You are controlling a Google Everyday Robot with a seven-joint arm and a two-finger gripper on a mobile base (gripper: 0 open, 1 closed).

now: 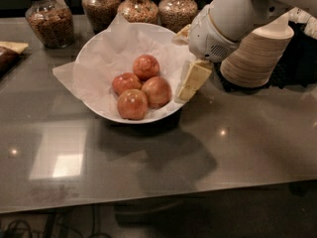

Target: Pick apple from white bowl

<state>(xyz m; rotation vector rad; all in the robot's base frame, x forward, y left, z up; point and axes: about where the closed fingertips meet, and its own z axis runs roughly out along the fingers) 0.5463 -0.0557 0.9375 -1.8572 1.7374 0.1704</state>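
The white bowl (97, 53) stands on the grey table, lined with crumpled white paper (67, 76). Several red-orange apples lie in it, touching: one at the back (146, 66), one on the left (126, 82), one on the right (157, 91) and one at the front (132, 103). My gripper (181, 66) hangs at the bowl's right rim, open and empty. One cream finger (194, 79) reaches down beside the right apple. The other finger (182, 32) shows at the rim's far side. The white wrist hides part of the rim.
Several glass jars of grain stand along the back: (48, 18), (101, 6), (138, 6), (178, 9). A stack of beige disposable bowls (257, 53) stands right of my arm. A wrapped item (10, 51) lies at the left edge. The table's front edge (158, 200) is near.
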